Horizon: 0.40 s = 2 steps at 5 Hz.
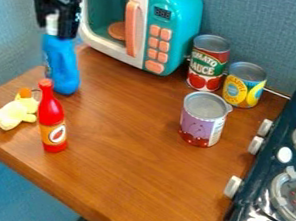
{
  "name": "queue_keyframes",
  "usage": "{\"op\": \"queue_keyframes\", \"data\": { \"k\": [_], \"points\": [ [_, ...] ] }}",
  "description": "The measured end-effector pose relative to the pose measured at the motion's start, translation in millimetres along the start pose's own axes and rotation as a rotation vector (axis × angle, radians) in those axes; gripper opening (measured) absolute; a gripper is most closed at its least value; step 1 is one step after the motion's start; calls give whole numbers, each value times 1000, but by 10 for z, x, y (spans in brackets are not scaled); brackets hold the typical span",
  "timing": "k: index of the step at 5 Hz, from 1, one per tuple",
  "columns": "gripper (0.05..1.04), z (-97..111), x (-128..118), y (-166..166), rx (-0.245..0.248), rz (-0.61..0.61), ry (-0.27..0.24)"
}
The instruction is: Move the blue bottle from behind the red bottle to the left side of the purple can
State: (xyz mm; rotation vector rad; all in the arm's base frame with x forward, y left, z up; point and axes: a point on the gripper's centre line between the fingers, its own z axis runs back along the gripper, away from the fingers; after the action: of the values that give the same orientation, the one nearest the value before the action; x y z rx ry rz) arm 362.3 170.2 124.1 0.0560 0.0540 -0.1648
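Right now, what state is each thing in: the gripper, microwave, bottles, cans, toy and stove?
Gripper: at the blue bottle's white top
Blue bottle: upright
Microwave: door looks shut
Red bottle: standing
Tomato can: upright
Yellow can: upright
Purple can: upright
Yellow toy: lying down
Stove: no flame showing

We see a blue bottle with a white top, upright on the table near its left edge.
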Motion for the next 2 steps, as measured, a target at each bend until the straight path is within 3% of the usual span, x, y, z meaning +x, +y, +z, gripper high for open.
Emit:
{"op": "queue_keyframes", "data": {
  "k": [2],
  "points": [
    [1000,83,110,45,-26,35,-21]
  ]
}}
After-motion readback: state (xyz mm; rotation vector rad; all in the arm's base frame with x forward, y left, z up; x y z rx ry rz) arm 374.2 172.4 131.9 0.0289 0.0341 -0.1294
